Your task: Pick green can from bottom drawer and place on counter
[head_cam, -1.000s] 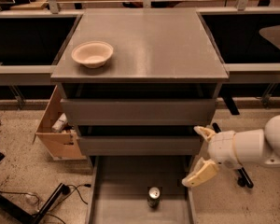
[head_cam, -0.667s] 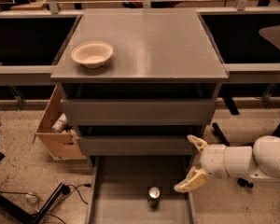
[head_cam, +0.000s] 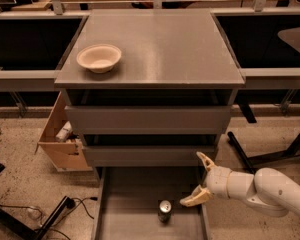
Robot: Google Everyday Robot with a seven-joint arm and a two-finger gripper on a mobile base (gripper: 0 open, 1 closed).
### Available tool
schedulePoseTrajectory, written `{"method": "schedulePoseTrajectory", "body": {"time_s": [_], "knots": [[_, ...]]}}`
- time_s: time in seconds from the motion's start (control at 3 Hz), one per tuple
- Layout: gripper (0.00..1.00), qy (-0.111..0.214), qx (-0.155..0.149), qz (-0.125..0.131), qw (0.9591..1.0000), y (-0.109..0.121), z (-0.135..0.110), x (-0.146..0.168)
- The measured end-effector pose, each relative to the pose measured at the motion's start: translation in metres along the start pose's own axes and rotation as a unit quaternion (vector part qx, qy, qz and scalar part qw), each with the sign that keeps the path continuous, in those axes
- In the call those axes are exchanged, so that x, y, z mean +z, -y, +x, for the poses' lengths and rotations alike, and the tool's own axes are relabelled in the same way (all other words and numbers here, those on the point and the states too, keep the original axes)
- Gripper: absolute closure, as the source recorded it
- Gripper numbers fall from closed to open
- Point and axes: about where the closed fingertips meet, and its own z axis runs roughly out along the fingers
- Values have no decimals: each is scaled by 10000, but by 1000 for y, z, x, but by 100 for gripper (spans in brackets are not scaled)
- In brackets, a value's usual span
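The green can (head_cam: 164, 210) stands upright on the floor of the pulled-out bottom drawer (head_cam: 125, 211), near its middle. My gripper (head_cam: 199, 179) is open, its two cream fingers spread one above the other, over the drawer's right side, to the right of the can and slightly above it, apart from it. The white arm comes in from the lower right. The counter (head_cam: 165, 44) is the grey cabinet top above; a cream bowl (head_cam: 99, 58) sits at its left.
Two upper grey drawers (head_cam: 147, 119) are shut above the open one. A cardboard box (head_cam: 60, 139) stands on the floor left of the cabinet. Cables (head_cam: 50, 211) lie at lower left. Black stand legs (head_cam: 260, 154) are at right.
My gripper has moved left and lower, from beside the cabinet's right edge to over the drawer's right side, closer to the can. The can has not moved.
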Motion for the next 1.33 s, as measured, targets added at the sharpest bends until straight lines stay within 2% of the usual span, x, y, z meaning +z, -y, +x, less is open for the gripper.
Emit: {"method": "schedulePoseTrajectory", "body": {"time_s": [0.33,0.67,1.0,1.33], "knots": [[0,161,188,80,9997,6,14,13],[0,175,214,74,9996,6,15,14],[0,206,429,71,9988,0,29,24],[0,261,687,131,9972,-20,75,27]]}}
